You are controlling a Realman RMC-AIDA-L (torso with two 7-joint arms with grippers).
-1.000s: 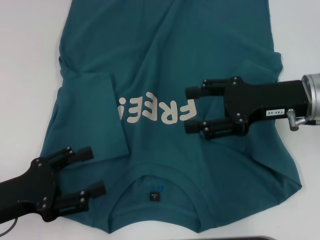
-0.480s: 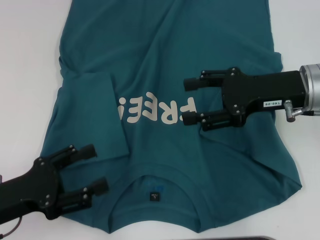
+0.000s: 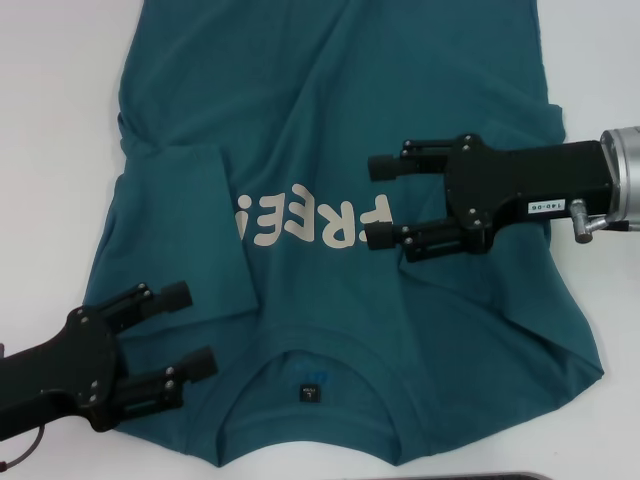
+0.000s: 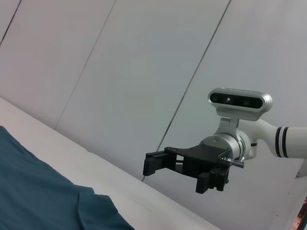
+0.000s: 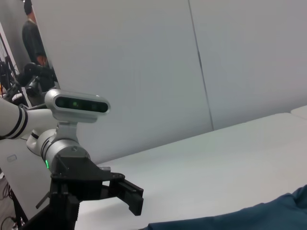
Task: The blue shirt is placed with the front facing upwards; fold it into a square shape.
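The blue shirt [image 3: 330, 130] lies flat on the white table with its front up, pale "FREE" lettering in the middle and the collar with its dark tag [image 3: 311, 393] nearest me. Its left sleeve [image 3: 190, 225] is folded inward over the body. My left gripper [image 3: 190, 330] is open, above the shirt's left shoulder beside the collar. My right gripper [image 3: 375, 202] is open, above the chest at the right end of the lettering. The shirt's edge shows in the left wrist view [image 4: 43, 196] and the right wrist view [image 5: 249, 216].
The white table [image 3: 50, 120] borders the shirt on the left and right. A dark object's edge [image 3: 500, 476] shows at the near table edge. The left wrist view shows my right gripper [image 4: 152, 164] far off; the right wrist view shows my left gripper [image 5: 134, 197].
My right gripper has moved a little left and away from me over the lettering, then held still. My left gripper has shifted slightly to the right and away from me toward the shirt.
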